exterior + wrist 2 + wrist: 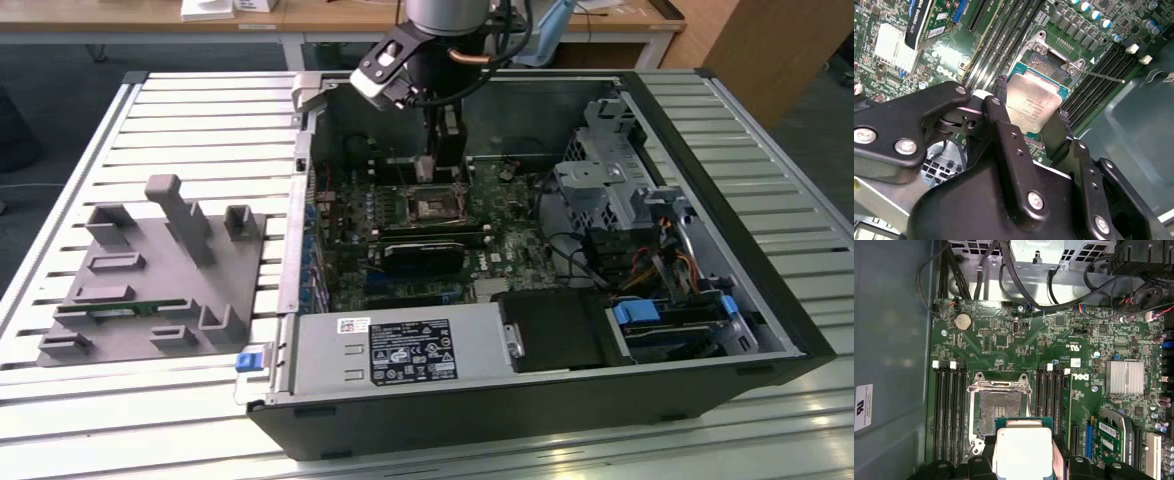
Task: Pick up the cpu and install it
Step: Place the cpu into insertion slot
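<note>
The pincer [1030, 107] is clamped on the cpu [1035, 97], its two black fingers [1002, 107] pressing on opposite edges of the flat silver square. In both wrist views the cpu [1021, 450] hangs, silver top up, just above the circuit board [1004, 335] and close over one side of the open socket [999, 407]. The socket is empty, its metal frame folded back and its bed of contacts bare. Rows of empty memory slots [949, 410] run on either side of it.

In the exterior view the pincer [445, 165] reaches down into an open computer case [667, 120], directly above the socket [434, 205], near the middle of the board. The case lies on its side on a slatted table [200, 120]. At nine o'clock from the case, on the exterior view's left, a grey holder [134, 270] sits on the table.

The pick-up looks done. The cpu is not yet seated, and the socket frame is not closed.
</note>
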